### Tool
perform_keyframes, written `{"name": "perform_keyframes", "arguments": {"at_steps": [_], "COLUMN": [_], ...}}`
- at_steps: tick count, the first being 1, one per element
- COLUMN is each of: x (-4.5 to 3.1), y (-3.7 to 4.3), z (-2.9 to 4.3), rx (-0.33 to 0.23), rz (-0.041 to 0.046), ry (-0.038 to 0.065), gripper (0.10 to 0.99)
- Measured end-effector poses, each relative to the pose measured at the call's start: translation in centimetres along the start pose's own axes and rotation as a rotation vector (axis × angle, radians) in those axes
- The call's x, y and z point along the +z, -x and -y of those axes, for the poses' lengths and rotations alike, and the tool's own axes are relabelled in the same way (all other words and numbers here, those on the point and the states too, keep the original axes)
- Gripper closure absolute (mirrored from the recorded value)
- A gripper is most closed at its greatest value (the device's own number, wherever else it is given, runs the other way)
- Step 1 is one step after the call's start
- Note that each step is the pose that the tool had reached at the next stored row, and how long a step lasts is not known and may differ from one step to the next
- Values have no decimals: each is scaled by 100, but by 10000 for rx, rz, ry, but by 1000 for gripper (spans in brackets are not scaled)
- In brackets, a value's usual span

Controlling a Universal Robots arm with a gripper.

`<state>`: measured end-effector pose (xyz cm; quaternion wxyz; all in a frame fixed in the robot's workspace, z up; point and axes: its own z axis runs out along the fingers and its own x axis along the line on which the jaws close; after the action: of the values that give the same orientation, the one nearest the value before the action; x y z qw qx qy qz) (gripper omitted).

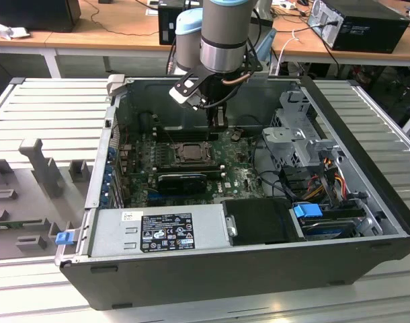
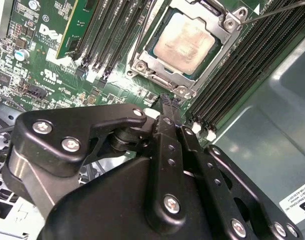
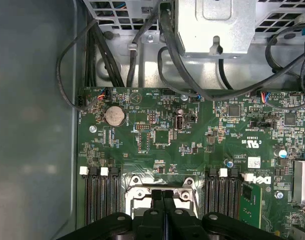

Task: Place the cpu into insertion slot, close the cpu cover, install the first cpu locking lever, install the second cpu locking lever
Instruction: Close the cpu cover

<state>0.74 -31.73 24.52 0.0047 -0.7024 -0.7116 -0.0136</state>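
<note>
An open computer case (image 1: 212, 269) is seen lying on the table (image 1: 50, 114), and the tool (image 1: 218, 124) is lowered into it above the green motherboard (image 3: 157, 145). The tool's fingers (image 3: 155, 207) are pressed together, with nothing held between them. Just ahead of the tool's tips, the cpu cover (image 2: 226, 31) is laid flat over the insertion slot (image 2: 165, 81), and the cpu (image 2: 188, 42) is seated within its window. A thin wire lever (image 2: 277, 12) is seen beyond the cover's far corner.
</note>
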Motion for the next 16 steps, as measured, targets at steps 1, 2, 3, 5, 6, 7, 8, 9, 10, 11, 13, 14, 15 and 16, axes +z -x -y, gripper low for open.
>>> {"name": "perform_keyframes", "arguments": {"at_steps": [1, 2, 3, 5, 6, 7, 8, 9, 10, 11, 13, 14, 15, 16], "x": [1, 1, 2, 3, 6, 11, 16, 25, 39, 52, 113, 130, 135, 135], "y": [0, 0, 0, -1, -1, -2, -2, -2, -2, -2, -1, -1, -2, -3], "z": [5, 8, 19, 75, 115, 152, 177, 205, 234, 252, 332, 399, 446, 468], "rx": [-1, -1, -1, -3, -1, -1, -2, -2, 0, 0, -2, -2, 1, -1], "rz": [0, 0, -1, -1, -2, -2, -1, -1, -1, 0, 2, 4, 3, 3], "ry": [0, 0, 0, 0, 1, 1, 0, 0, 1, 0, 0, -1, 1, 0], "gripper": [980, 980, 980, 980, 980, 980, 980, 980, 980, 980, 980, 980, 980, 980]}}
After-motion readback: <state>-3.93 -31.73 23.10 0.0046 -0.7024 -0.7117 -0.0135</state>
